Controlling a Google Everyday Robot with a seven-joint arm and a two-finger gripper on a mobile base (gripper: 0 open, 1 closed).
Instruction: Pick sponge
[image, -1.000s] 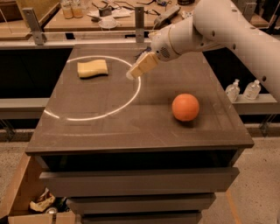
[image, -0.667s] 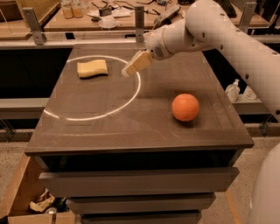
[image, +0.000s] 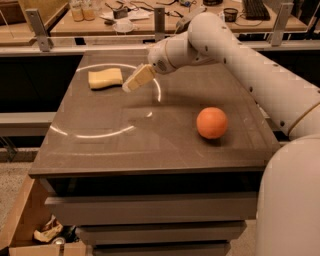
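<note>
The pale yellow sponge (image: 105, 78) lies flat on the dark brown table (image: 150, 145), at its far left. My gripper (image: 133, 83), cream-yellow, hangs a little above the table just to the right of the sponge, pointing down and to the left at it. It does not touch the sponge and holds nothing. The white arm reaches in from the right, over the far part of the table.
An orange ball (image: 212, 122) sits on the right half of the table. A thin bright ring of light (image: 100, 134) marks the table top. Workbenches with bottles and clutter stand behind. A cardboard box (image: 30, 235) sits on the floor at the lower left.
My gripper has moved left, closer to the sponge. The sponge and the ball have not moved on the table.
</note>
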